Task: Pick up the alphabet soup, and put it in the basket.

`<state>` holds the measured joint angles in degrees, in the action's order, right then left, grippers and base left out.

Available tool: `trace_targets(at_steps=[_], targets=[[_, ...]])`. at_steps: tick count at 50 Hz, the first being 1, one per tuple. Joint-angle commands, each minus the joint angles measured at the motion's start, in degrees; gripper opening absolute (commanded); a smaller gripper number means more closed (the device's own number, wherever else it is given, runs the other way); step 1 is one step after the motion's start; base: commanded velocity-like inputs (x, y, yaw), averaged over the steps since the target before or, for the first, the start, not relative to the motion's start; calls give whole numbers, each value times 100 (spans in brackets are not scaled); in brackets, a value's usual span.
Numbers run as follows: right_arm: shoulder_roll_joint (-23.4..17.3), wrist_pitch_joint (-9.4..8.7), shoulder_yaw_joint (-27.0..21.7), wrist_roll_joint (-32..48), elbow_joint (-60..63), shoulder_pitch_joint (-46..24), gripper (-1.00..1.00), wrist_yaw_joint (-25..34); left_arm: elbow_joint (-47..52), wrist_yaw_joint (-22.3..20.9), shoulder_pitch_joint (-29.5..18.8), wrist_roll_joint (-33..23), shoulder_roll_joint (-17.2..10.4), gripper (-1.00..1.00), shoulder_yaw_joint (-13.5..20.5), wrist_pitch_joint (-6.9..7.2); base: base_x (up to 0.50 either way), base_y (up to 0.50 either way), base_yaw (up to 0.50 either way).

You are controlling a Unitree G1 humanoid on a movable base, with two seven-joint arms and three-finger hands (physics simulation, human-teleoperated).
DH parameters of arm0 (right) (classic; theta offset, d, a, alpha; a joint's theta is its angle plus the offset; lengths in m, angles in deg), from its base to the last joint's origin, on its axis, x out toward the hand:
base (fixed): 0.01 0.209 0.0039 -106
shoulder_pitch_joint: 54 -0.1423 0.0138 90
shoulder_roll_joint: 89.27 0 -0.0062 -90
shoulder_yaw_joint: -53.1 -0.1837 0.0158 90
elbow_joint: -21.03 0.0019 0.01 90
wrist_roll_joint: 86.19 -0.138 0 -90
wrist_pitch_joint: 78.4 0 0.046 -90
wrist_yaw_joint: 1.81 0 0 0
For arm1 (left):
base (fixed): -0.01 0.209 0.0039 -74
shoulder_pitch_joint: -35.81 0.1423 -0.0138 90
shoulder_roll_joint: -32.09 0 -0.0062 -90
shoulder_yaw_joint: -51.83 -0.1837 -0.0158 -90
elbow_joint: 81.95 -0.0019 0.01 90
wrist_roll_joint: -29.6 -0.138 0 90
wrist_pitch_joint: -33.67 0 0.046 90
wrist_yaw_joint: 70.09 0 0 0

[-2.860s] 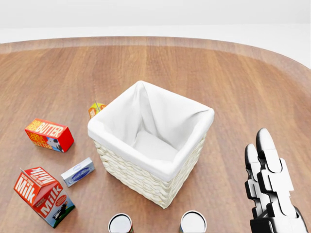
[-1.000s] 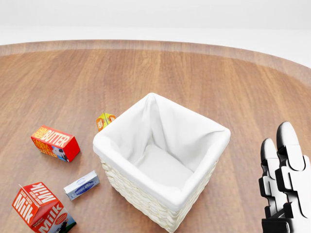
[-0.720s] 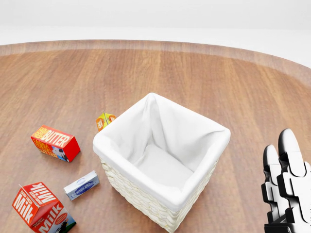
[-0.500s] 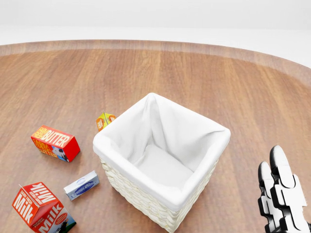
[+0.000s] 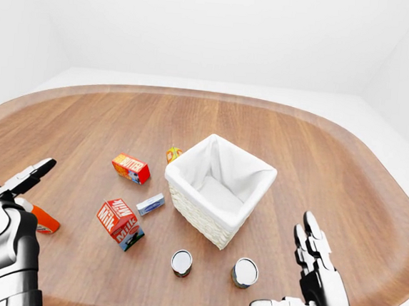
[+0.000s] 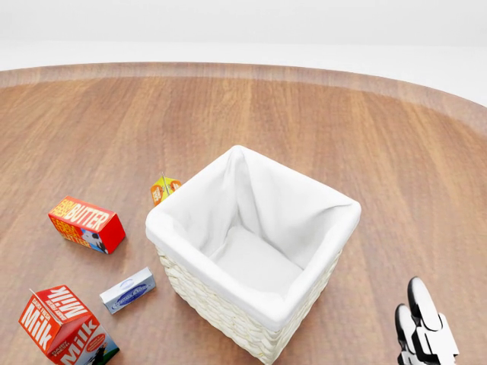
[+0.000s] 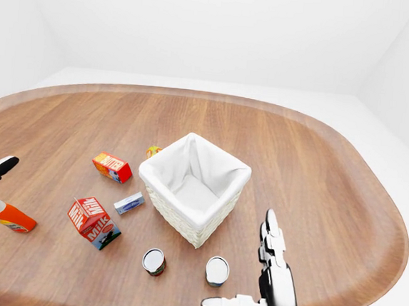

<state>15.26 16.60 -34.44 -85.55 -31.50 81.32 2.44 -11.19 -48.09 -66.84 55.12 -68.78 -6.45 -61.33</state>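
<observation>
2 hands spread, empty | right hand [image 5: 314, 288] raised beside 2 cans | left hand [image 5: 8, 189] raised, view's left

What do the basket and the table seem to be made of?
The basket looks like pale woven wicker, shown by its plaited wall, with a soft matte white cloth lining folded over the rim. The table looks like smooth brown wood with a slight sheen, given its long grain streaks, though it could be veneer.

My wooden tabletop [image 5: 319, 156] holds the basket [image 5: 219, 190], two cans [image 5: 182, 262], milk carton [image 5: 117, 223], butter box [image 5: 131, 168], and a small blue box [image 5: 150, 204].
</observation>
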Motion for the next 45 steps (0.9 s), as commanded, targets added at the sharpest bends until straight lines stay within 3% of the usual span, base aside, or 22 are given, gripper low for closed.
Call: trace_targets(at_steps=[1, 28, 45], targets=[[127, 0, -147, -57, -473, 79, 100, 234, 61, -5, 14, -11, 4, 100, 14, 0, 0, 0, 0], [237, 0, -262, 39, -1462, -266, 100, 379, 118, 28, 46, -7, 11, 100, 34, 0, 0, 0, 0], [193, 0, -246, 483, -1971, -501, 100, 121, 162, 9, 65, -7, 15, 100, 36, 0, 0, 0, 0]])
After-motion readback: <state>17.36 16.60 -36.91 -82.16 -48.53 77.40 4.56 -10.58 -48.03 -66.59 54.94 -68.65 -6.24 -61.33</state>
